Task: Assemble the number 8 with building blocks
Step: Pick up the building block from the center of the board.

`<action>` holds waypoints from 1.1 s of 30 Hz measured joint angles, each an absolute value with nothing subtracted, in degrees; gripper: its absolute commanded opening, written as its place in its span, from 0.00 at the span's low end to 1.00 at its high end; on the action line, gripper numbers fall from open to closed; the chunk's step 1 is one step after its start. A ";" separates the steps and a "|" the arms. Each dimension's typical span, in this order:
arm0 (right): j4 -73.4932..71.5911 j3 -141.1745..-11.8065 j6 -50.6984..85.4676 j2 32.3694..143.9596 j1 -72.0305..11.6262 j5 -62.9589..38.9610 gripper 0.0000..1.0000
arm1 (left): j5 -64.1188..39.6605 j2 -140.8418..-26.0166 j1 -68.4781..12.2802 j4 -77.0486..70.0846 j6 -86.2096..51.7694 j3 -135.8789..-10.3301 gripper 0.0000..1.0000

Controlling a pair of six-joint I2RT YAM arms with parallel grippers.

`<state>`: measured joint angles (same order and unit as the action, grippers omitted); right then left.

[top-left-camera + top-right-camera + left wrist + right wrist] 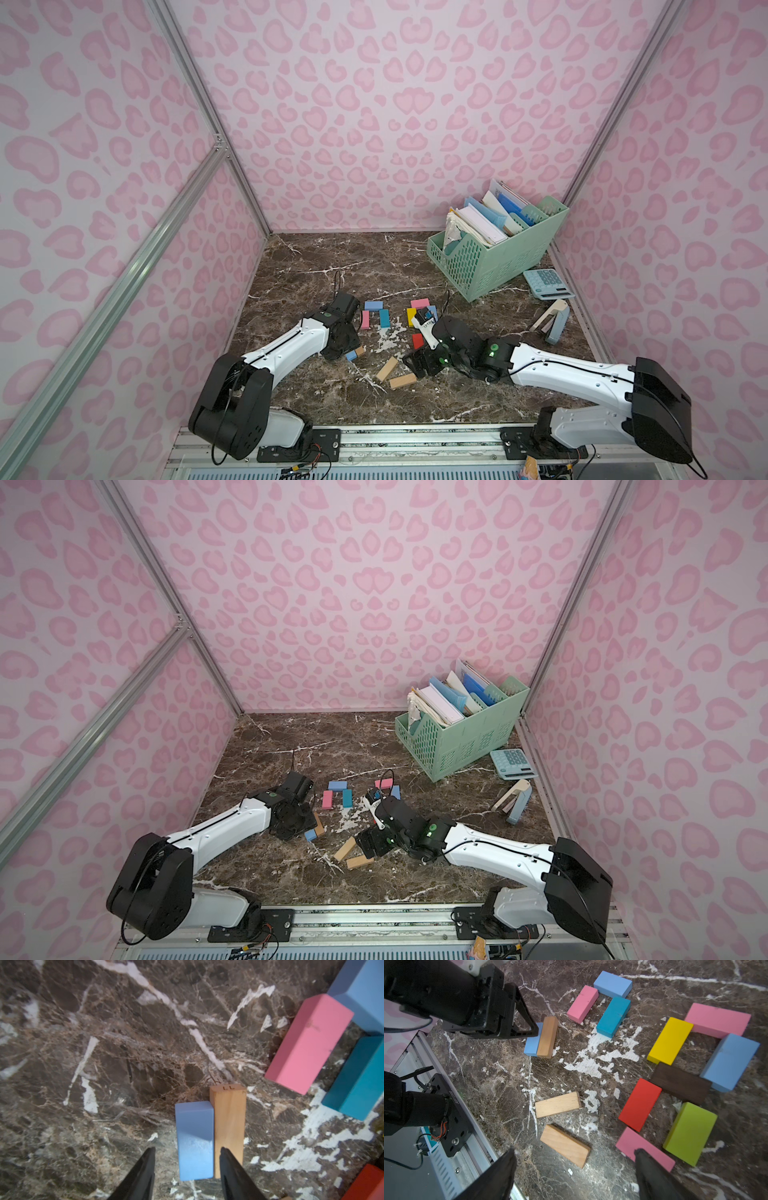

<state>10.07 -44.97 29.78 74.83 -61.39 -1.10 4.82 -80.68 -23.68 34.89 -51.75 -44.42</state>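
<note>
"Left wrist view: has the left claw (187,1148) clamped anything?"

"No, its fingers are apart, straddling the light blue brick (195,1140) that touches a tan wooden brick (228,1118). The right claw (575,1150) gapes wide over the marble counter (508,1084), near the finished multicoloured seven-brick figure eight (681,1084)."

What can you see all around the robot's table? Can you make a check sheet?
Surface: dark marble table, white scuffed patches.
Job's things: seven-brick number 8 laid out; pink, light blue and teal arch; two loose tan bricks; light blue brick beside another tan brick.
Clutter: mint file basket of papers, calculator, stapler.
Grippers: left gripper fingers apart either side of the light blue brick; right gripper open, empty.
Cables: black cable at the left wrist; red wires at an arm base.
Surroundings: pink patterned walls, metal frame.
</note>
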 measured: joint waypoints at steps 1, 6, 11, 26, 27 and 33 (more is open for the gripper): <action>10.07 -44.97 29.78 74.83 -61.36 -1.10 0.91 | 4.82 -81.03 -23.66 34.74 -51.75 -44.45 0.51; 10.15 -44.91 29.80 74.65 -61.36 -0.73 0.91 | 4.89 -82.00 -23.62 34.33 -52.03 -44.31 0.46; 10.28 -44.51 29.80 74.35 -61.36 -0.71 0.91 | 4.82 -82.74 -23.62 33.41 -52.34 -43.72 0.43; 10.17 -44.51 29.80 74.63 -61.36 -0.75 0.91 | 4.89 -83.09 -23.64 33.04 -52.34 -43.79 0.46; 10.17 -44.51 29.80 74.72 -61.36 -0.75 0.91 | 4.93 -83.05 -23.64 33.08 -52.34 -43.79 0.48; 10.09 -44.51 29.78 75.29 -61.36 -0.89 0.91 | 5.02 -83.02 -23.62 32.21 -52.34 -43.79 0.48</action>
